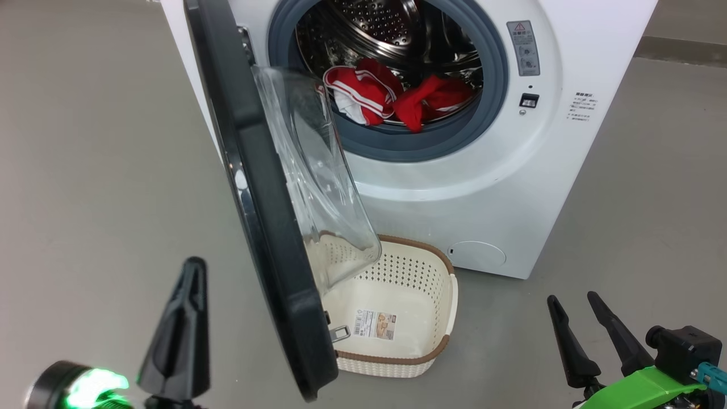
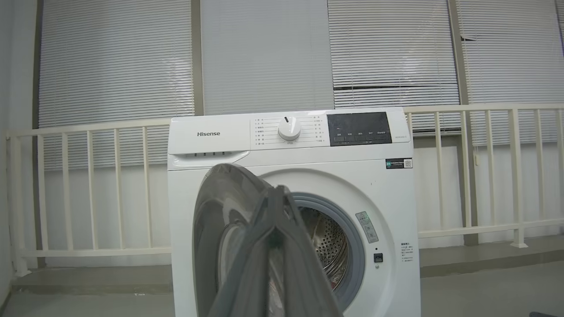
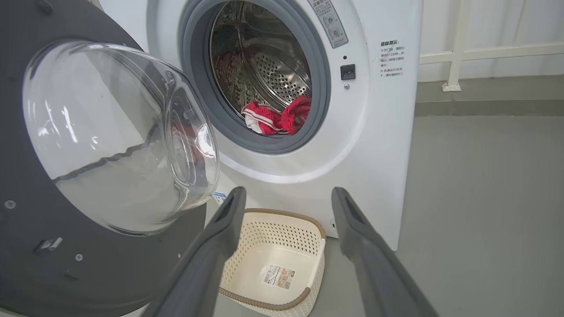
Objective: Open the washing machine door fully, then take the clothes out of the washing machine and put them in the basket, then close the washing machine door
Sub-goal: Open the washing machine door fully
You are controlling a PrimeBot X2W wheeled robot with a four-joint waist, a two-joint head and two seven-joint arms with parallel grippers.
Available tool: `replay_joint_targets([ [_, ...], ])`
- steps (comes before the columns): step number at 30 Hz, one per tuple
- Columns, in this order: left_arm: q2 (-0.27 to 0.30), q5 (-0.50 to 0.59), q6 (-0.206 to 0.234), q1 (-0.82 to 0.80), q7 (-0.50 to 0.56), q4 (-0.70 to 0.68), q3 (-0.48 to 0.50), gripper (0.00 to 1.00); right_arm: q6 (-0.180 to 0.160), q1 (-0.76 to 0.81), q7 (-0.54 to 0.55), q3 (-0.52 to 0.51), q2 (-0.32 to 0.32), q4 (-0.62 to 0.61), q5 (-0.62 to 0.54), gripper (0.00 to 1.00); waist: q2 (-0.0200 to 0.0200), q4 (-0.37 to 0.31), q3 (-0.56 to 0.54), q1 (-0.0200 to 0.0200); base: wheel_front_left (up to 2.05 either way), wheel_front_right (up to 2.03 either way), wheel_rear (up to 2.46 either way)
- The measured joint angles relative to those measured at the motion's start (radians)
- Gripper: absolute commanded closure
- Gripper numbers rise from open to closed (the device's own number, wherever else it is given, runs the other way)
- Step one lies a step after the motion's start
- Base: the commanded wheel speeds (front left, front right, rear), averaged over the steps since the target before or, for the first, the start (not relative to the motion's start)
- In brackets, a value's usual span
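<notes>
found the left gripper pinched together on nothing, low beside the outer face of the washing machine door and apart from it. found the right gripper spread wide and empty, low at the right over the floor, aimed toward the basket and the drum mouth.

saw the door swung well out from the washing machine — nearly edge-on in the head view, with its glass bowl hanging over the left part of the basket. spotted the clothes heaped at the front lip of the drum, just inside the grey rubber ring. saw none in the basket, left bare on the floor right before the machine, label showing.

judged the first step to be in hand: door open, but likely not fully. for the next move, reckoned on needing to swing it wider from its inner side or free edge, not from the outer face, at risk of shutting it — then a reach into the drum with the open gripper.

marked the door itself as the obstacle: overhung the basket and crowded the left of the opening. noted a pale railing and shut blinds behind, well apart from the work.
</notes>
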Motion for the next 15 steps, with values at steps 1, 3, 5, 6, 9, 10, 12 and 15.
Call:
replay_joint_targets([
  [1, 0.0, 0.0, -0.006, -0.005, 0.0, -0.007, -0.016, 1.0, 0.0, 0.0, 0.0, 0.0, 0.0, 0.0, 0.0, 0.0, 0.0, -0.001, 0.0, 0.0001, 0.0, 0.0, 0.0],
  [3, -0.001, 0.005, -0.023, -0.011, 0.0, -0.019, -0.048, 1.0, 0.0, 0.0, 0.0, 0.0, 0.0, 0.0, 0.0, 0.0, 0.0, -0.003, 0.0, 0.0, 0.0, 0.0, 0.0],
  [5, -0.001, 0.007, -0.037, -0.014, 0.0, -0.02, -0.076, 1.0, 0.0, 0.0, 0.0, 0.0, 0.0, 0.0, 0.001, 0.0, 0.0, -0.007, 0.0, 0.0001, 0.0, 0.0, 0.0],
  [6, 0.001, 0.007, -0.04, -0.015, 0.0, -0.02, -0.091, 1.0, 0.0, 0.0, 0.0, 0.001, 0.0, 0.0, 0.001, 0.0, 0.0, -0.009, 0.0, 0.0, 0.0, 0.0, 0.0],
  [9, 0.008, 0.007, -0.048, -0.017, 0.0, -0.007, -0.133, 1.0, 0.0, 0.0, 0.0, 0.001, 0.0, 0.0, 0.001, 0.0, 0.0, -0.016, 0.0, 0.0, 0.0, 0.0, 0.0],
  [10, 0.013, 0.007, -0.049, -0.019, 0.0, 0.0, -0.146, 1.0, 0.0, 0.0, 0.0, 0.001, 0.0, 0.0, 0.001, 0.0, 0.0, -0.019, 0.0, 0.0, 0.0, 0.0, 0.0],
  [12, 0.027, 0.007, -0.049, -0.029, 0.0, 0.02, -0.173, 1.0, 0.0, 0.0, -0.002, 0.0, 0.001, 0.0, 0.001, 0.0, 0.0, -0.024, 0.0, 0.0, 0.0, 0.0, 0.0],
  [15, 0.042, -0.004, -0.056, -0.043, 0.0, 0.051, -0.217, 1.0, 0.0, 0.0, -0.002, 0.001, 0.001, 0.001, 0.003, 0.0, 0.0, -0.031, 0.0, 0.0001, 0.0, 0.0, 0.0],
])
